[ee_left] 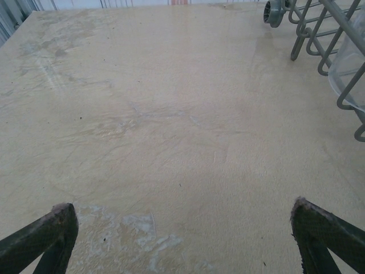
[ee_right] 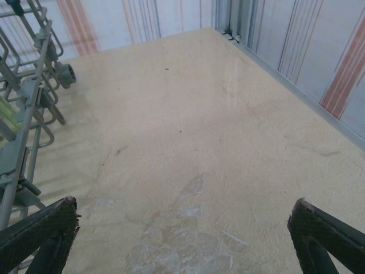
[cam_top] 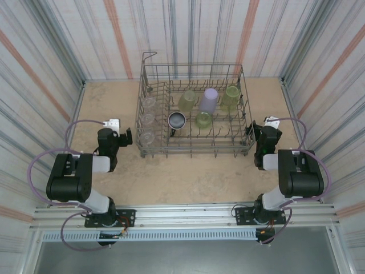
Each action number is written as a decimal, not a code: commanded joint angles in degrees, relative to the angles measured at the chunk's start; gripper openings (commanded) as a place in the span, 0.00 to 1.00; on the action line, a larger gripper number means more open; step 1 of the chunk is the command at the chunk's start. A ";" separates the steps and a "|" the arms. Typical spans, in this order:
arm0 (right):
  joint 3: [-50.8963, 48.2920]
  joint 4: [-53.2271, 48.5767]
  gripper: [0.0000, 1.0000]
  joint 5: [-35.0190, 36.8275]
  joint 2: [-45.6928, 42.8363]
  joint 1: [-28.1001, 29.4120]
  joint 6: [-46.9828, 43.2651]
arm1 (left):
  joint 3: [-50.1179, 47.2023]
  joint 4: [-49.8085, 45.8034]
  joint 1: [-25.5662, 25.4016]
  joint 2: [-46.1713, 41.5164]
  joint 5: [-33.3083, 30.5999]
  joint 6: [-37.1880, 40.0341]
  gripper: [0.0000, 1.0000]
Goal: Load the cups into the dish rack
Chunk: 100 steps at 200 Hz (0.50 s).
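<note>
We see the rack [cam_top: 194, 151] on the counter [cam_top: 188, 177] with the cups in it: three clear cups [cam_top: 147, 120] down its left side, a dark cup [cam_top: 177, 120] near the middle, and a lavender cup [cam_top: 208, 100] among three yellow-green cups [cam_top: 186, 100] to the right. Our left end effector [ee_left: 185, 214] is spread wide and empty over bare counter, left of the rack. Our right end effector [ee_right: 185, 211] is equally spread and empty, just beside the rack's right side.

The grey wire dish rack [cam_top: 193, 153] is set at the far middle of the table [cam_top: 108, 97], a wire loop [cam_top: 149, 54] raised at its far-left corner. Inside are held three clear cups [cam_top: 147, 120] down the left, a dark shiny-rimmed cup [cam_top: 177, 120], three yellow-green cups [cam_top: 186, 100] and a lavender cup [cam_top: 208, 100], seemingly inverted
</note>
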 commanded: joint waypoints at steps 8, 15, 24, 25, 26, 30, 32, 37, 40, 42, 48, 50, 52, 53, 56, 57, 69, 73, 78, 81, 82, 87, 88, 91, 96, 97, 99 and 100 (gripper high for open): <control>0.09 -1.98 0.99 -2.80 0.83 1.77 -2.79 | 0.90 0.87 0.11 -0.63 0.19 1.24 0.99; 0.12 -1.96 0.99 -2.83 0.82 1.79 -2.79 | 0.94 0.82 0.14 -0.63 0.15 1.18 0.99; 0.10 -1.99 0.99 -2.83 0.80 1.76 -2.77 | 0.90 0.87 0.15 -0.63 0.17 1.21 0.99; 0.10 -2.01 0.99 -2.83 0.88 1.76 -2.78 | 0.90 0.87 0.15 -0.63 0.19 1.25 0.99; 0.10 -1.97 0.99 -2.83 0.83 1.76 -2.79 | 0.94 0.87 0.16 -0.63 0.20 1.23 0.98; 0.12 -2.01 0.99 -2.83 0.80 1.77 -2.73 | 0.90 0.87 0.16 -0.63 0.21 1.20 0.99; 0.15 -1.95 0.99 -2.83 0.85 1.76 -2.71 | 0.90 0.87 0.16 -0.63 0.17 1.25 0.99; 0.10 -1.97 0.99 -2.83 0.79 1.77 -2.74 | 0.90 0.87 0.16 -0.63 0.13 1.26 0.99; 0.08 -2.01 0.99 -2.83 0.80 1.76 -2.79 | 0.90 0.87 0.16 -0.62 0.16 1.22 0.99; 0.10 -2.02 0.99 -2.83 0.81 1.76 -2.75 | 0.98 0.87 0.11 -0.58 0.18 1.21 0.99; 0.12 -2.02 0.99 -2.83 0.83 1.76 -2.79 | 0.94 0.87 0.15 -0.63 0.14 1.23 0.99; 0.13 -2.02 0.99 -2.83 0.86 1.76 -2.79 | 0.93 0.87 0.16 -0.63 0.15 1.21 0.99; 0.11 -2.02 0.99 -2.83 0.87 1.76 -2.79 | 0.90 0.87 0.16 -0.61 0.16 1.21 0.99; 0.10 -2.02 0.99 -2.83 0.83 1.76 -2.79 | 0.90 0.87 0.11 -0.62 0.14 1.25 0.99; 0.11 -2.00 0.99 -2.83 0.83 1.76 -2.79 | 0.94 0.87 0.15 -0.63 0.13 1.21 0.99; 0.11 -2.00 0.99 -2.83 0.83 1.76 -2.79 | 0.92 0.87 0.11 -0.63 0.13 1.25 0.99; 0.11 -1.99 0.99 -2.83 0.83 1.80 -2.79 | 0.90 0.87 0.11 -0.62 0.17 1.22 0.99; 0.12 -1.99 0.99 -2.83 0.82 1.80 -2.79 | 0.92 0.87 0.14 -0.56 0.15 1.21 0.99; 0.10 -1.97 0.99 -2.77 0.83 1.97 -2.99 | 0.90 0.87 0.16 -0.62 0.19 1.20 0.99; 0.10 -1.89 0.99 -2.79 0.83 2.13 -3.18 | 0.90 0.87 0.16 -0.62 0.20 1.24 0.99; 0.10 -1.87 0.99 -2.81 0.85 2.12 -3.29 | 0.94 0.82 0.16 -0.62 0.21 1.27 0.99; 0.08 -1.70 0.99 -3.10 1.02 2.37 -3.83 | 0.92 0.86 0.16 -0.59 0.18 1.21 0.99; 0.09 -1.64 0.99 -3.19 1.03 2.46 -3.88 | 0.91 0.87 0.16 -0.61 0.15 1.21 0.99; 0.10 -1.61 0.99 -3.40 1.09 2.59 -4.12 | 0.90 0.87 0.15 -0.57 0.17 1.26 0.99; -0.01 -1.50 0.99 -3.52 1.04 2.81 -4.50 | 0.95 0.87 0.15 -0.61 0.15 1.26 0.99; -0.04 -1.50 0.99 -3.53 1.04 2.90 -4.52 | 0.92 0.87 0.11 -0.62 0.14 1.28 0.99; -0.07 -1.45 0.99 -3.44 1.02 2.99 -4.61 | 0.90 0.87 0.12 -0.63 0.17 1.27 0.99; -0.03 -1.43 0.99 -3.40 1.08 3.03 -4.67 | 0.90 0.87 0.10 -0.58 0.19 1.24 0.99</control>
